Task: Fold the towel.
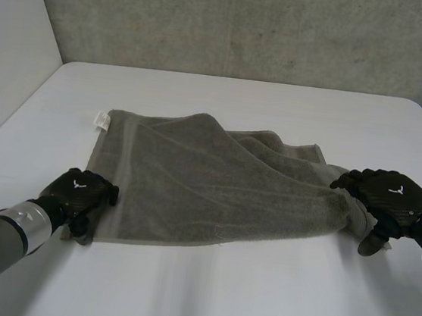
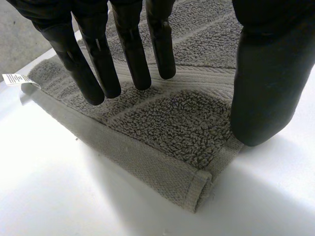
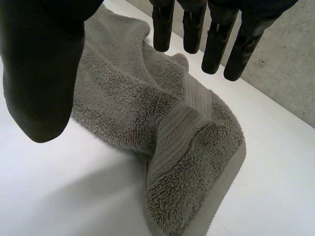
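Note:
A grey-green towel (image 1: 208,181) lies folded over on the white table (image 1: 218,296), its right end bunched up. My left hand (image 1: 81,193) rests at the towel's near left corner. In the left wrist view its fingers (image 2: 128,54) are straight and stand apart from the thumb, at the towel's corner (image 2: 182,123), gripping nothing. My right hand (image 1: 389,197) is at the towel's right end. In the right wrist view its fingers (image 3: 216,44) are straight and the thumb spread wide, with the rumpled towel end (image 3: 182,147) below the palm and not held.
A white label (image 1: 99,119) sticks out at the towel's far left corner, also beyond my left fingertips as the label (image 2: 15,78). A grey concrete wall (image 1: 249,25) runs behind the table's far edge. Bare table surrounds the towel.

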You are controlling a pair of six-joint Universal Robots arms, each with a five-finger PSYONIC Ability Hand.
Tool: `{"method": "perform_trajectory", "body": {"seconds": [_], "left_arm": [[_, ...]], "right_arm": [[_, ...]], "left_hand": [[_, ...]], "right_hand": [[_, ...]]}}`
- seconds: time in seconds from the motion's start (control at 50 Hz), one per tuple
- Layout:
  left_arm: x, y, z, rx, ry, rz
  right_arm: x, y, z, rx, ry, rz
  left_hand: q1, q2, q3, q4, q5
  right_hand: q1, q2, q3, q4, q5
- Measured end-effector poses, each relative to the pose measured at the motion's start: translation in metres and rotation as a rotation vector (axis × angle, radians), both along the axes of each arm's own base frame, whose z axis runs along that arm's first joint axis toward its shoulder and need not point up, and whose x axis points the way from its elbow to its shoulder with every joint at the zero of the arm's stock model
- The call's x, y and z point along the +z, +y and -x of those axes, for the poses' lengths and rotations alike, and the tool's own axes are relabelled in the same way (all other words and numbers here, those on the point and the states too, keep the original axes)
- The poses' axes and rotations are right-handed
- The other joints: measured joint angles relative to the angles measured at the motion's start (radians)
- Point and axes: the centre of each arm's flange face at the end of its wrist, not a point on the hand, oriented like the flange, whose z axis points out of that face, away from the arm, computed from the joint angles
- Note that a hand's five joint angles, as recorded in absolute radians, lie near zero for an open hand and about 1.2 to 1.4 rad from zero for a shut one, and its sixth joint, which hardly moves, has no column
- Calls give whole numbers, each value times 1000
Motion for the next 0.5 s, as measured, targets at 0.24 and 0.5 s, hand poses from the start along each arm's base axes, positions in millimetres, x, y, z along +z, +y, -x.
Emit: {"method": "perform_trajectory", "body": {"seconds": [0.24, 0.5], "left_arm": [[-3, -5, 2, -5, 0, -2], [0, -19, 3, -6, 2, 26]], "right_arm": [[0, 1, -1, 6, -3, -2], [-1, 1, -1, 7, -3, -3]], "left_hand": [[51, 57, 60, 48, 57], [116, 120, 123, 115, 111]], "right_hand": [[0, 0, 0, 0, 0], [0, 0, 0, 0, 0]]}}
